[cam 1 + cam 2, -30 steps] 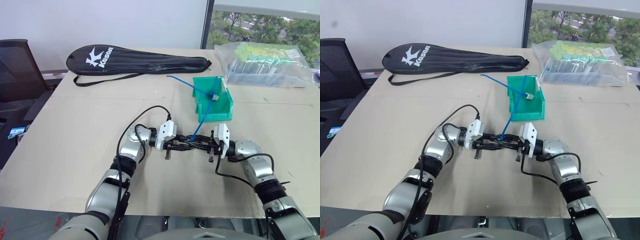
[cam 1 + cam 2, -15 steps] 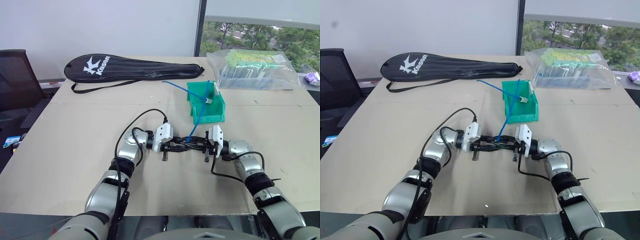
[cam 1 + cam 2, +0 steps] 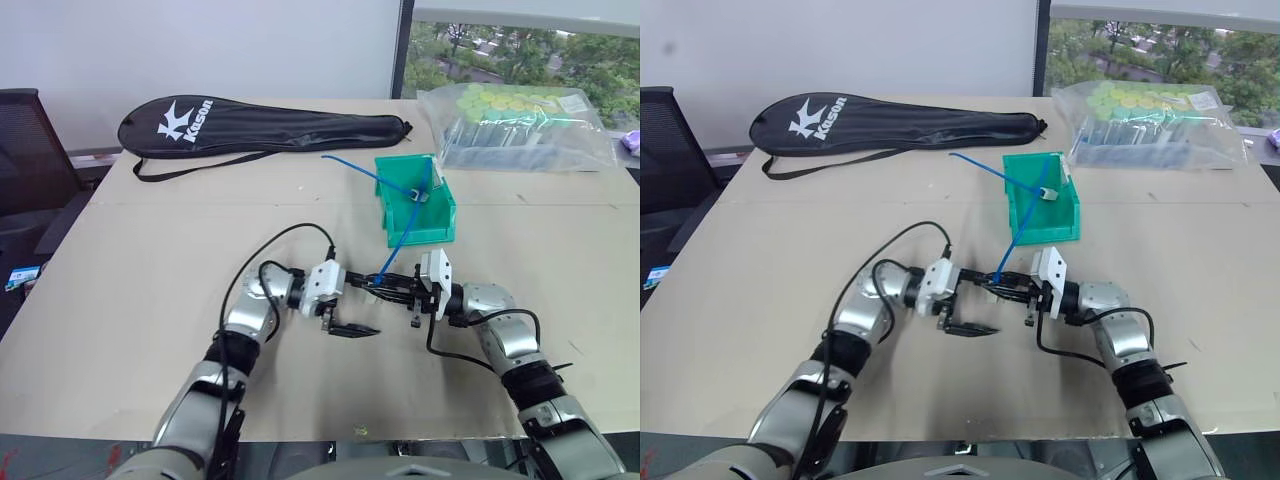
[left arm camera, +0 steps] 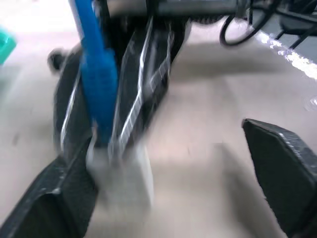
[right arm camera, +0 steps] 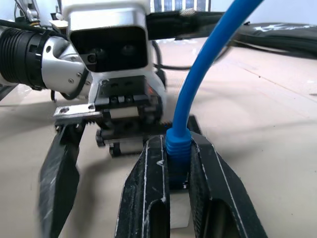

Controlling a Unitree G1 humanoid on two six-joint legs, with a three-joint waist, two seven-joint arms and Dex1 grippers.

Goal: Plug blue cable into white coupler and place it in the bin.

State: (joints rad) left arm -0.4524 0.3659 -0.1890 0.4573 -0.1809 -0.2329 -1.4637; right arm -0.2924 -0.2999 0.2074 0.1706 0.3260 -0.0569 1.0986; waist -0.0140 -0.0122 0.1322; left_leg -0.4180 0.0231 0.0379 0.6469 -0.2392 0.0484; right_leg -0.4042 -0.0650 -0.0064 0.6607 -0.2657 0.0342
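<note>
— Cardboard-covered table (image 3: 130,290); what's in the bin (image 3: 444,222)?

— A second blue cable with a greyish coupler (image 3: 417,195), trailing out over the rim.

— What changed?

— A second ago both grippers met at the blue cable (image 3: 395,247). Now the left gripper (image 3: 352,312) has spread wide and backed off; the right gripper (image 3: 378,285) stays pinched on the plug, with the white coupler (image 5: 179,216) at its tips.

— Room to move?

— Bare tabletop to the left and in front of the grippers; a racket bag (image 3: 260,128) and a plastic bag (image 3: 520,125) line the far edge.
</note>
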